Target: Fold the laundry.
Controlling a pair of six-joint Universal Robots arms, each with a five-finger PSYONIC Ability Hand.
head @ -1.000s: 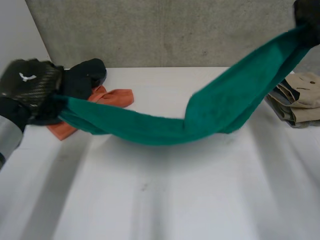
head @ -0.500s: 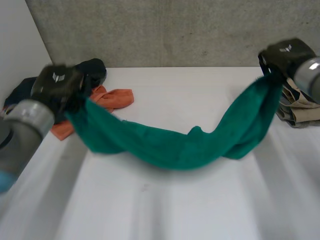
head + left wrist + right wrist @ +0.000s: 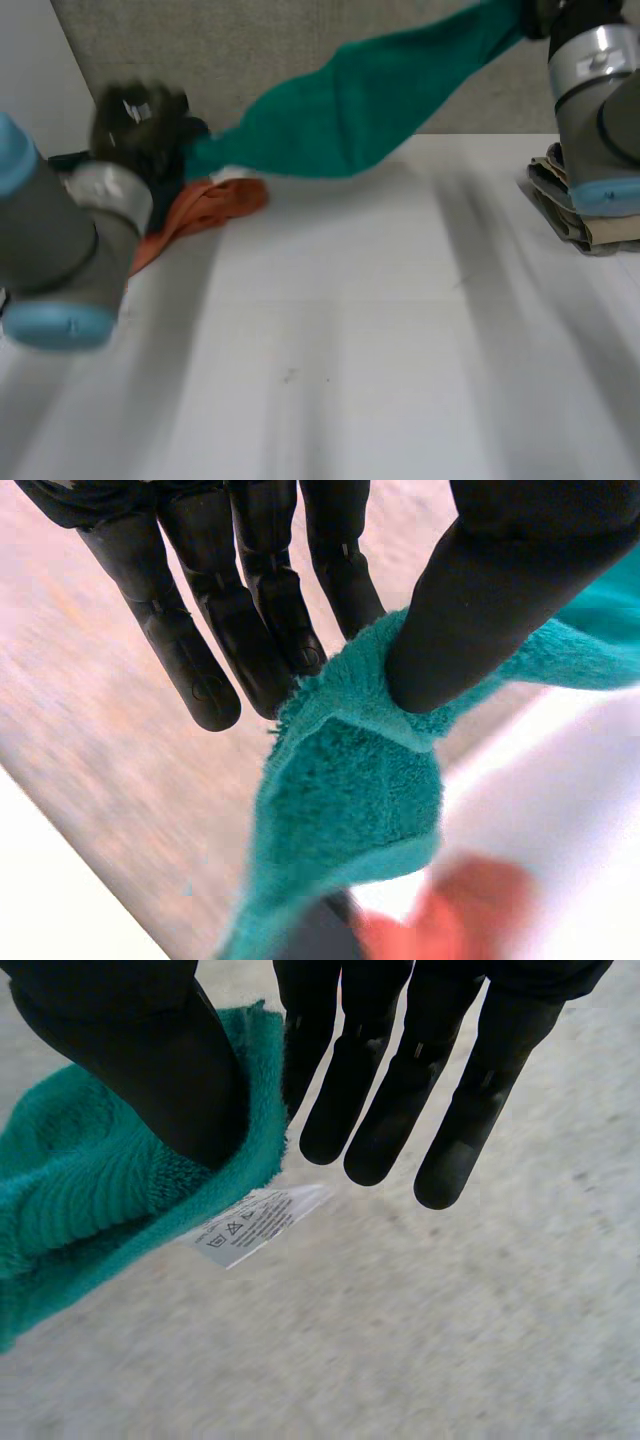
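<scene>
- The green terry towel (image 3: 350, 105) hangs in the air above the tabletop (image 3: 350, 350), strung between the two hands and sagging a little along its span.
- The left hand (image 3: 500, 590) has one end of it: the thumb presses a bunched corner against the fingers (image 3: 270, 630), which are otherwise nearly straight.
- The right hand (image 3: 130, 1050) pinches the other end the same way, thumb against the nearest finger. The remaining fingers are spread and free, and the white care label (image 3: 255, 1222) pokes out just below the thumb.
- The towel looks soft, limp and light. Its thick looped pile should give the fingers good friction, so a slip seems unlikely, but it has no stiffness and will droop wherever it is not held.
- The hemmed corners are probably the best places to hold it. The label marks an edge near the right hand, while the bunching at the left thumb suggests that hold is less square.
- An orange cloth (image 3: 205, 205) lies on the tabletop just below the left hand, and a folded beige stack (image 3: 590, 215) sits under the right arm. A swinging towel could brush either one.
</scene>
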